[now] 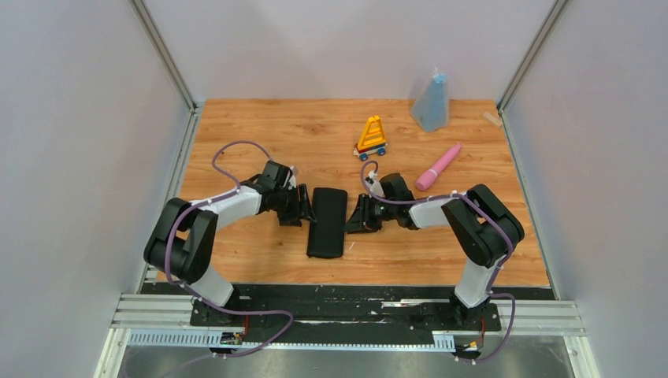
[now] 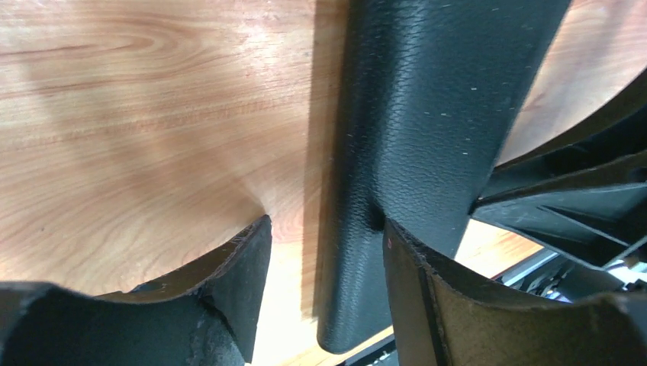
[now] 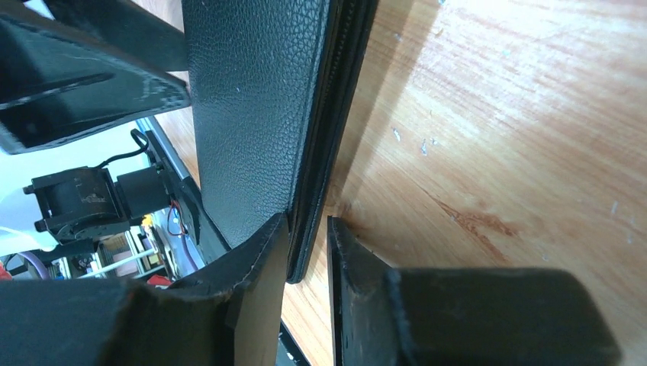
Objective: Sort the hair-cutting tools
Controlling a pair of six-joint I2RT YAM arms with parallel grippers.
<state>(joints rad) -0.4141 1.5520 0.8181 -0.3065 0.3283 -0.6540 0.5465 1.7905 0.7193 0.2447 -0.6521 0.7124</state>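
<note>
No scissors or combs show in any view. A closed black leather case (image 1: 327,223) lies flat in the middle of the wooden table. My left gripper (image 1: 303,206) is low at its left edge. In the left wrist view the left gripper (image 2: 324,223) is open and straddles the case's (image 2: 427,114) rounded edge, one finger on the wood, the other against the case. My right gripper (image 1: 358,214) is at the right edge. In the right wrist view the right gripper (image 3: 307,219) is nearly closed on the case's (image 3: 244,114) zipped rim.
A yellow-orange toy on wheels (image 1: 372,138) and a pink wand (image 1: 438,167) lie behind the right arm. A pale blue bag (image 1: 432,102) stands at the back, with a small beige piece (image 1: 492,119) at the back right. Grey walls enclose the table.
</note>
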